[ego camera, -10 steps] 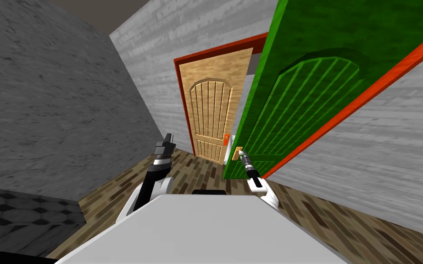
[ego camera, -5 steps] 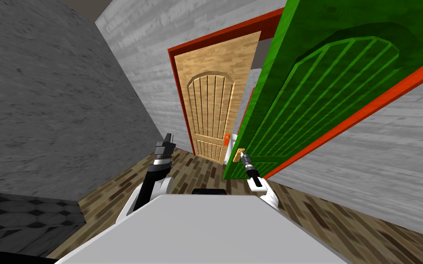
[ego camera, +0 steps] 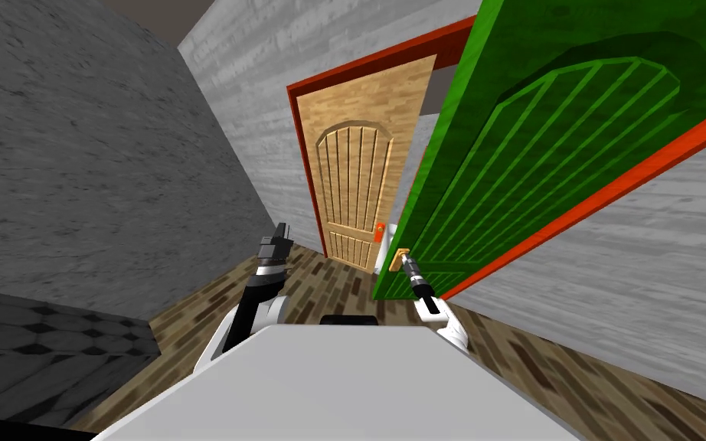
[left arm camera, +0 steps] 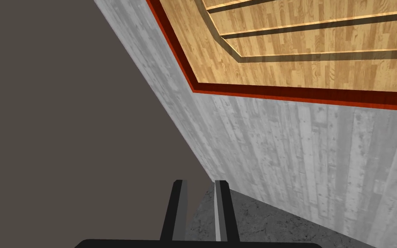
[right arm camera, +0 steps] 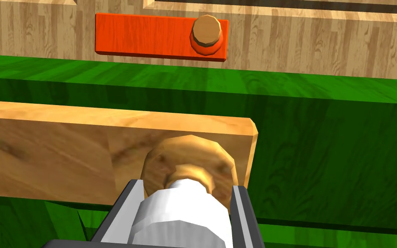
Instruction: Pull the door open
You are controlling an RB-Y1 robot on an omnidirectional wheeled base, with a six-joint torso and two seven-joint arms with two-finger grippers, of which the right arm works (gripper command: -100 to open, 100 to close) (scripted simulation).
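- Our right tool point(right arm camera: 185, 185) is clamped on the knob point(right arm camera: 180, 209). One blade presses each side of its pale stub, just in front of the wooden plate point(right arm camera: 64, 150) it is mounted on.
- The plate sits low on the green door point(ego camera: 543, 153), near its free edge. That edge stands clear of the red frame point(ego camera: 650, 164), so the door is partly open and leans into the hallway towards us.
- We judge the grasp done and the pull under way, with more swing needed before the opening is wide.
- The next move calls for drawing the knob back along the door's arc rather than in a straight line. The wrist should turn with the door so the blades do not slip off the stub. Our body is near, so backing away may be needed to make room.
- The right arm point(ego camera: 428, 295) reaches forward from beside the chest, nearly straight, with the tool pointing at the door face.
- The left tool point(ego camera: 275, 241) is held up on a bent arm, well apart from the green door. Its blades are close together and hold nothing.
- Beyond the green door's edge a wood door point(ego camera: 355, 184) stands as the other leaf in the same red frame.
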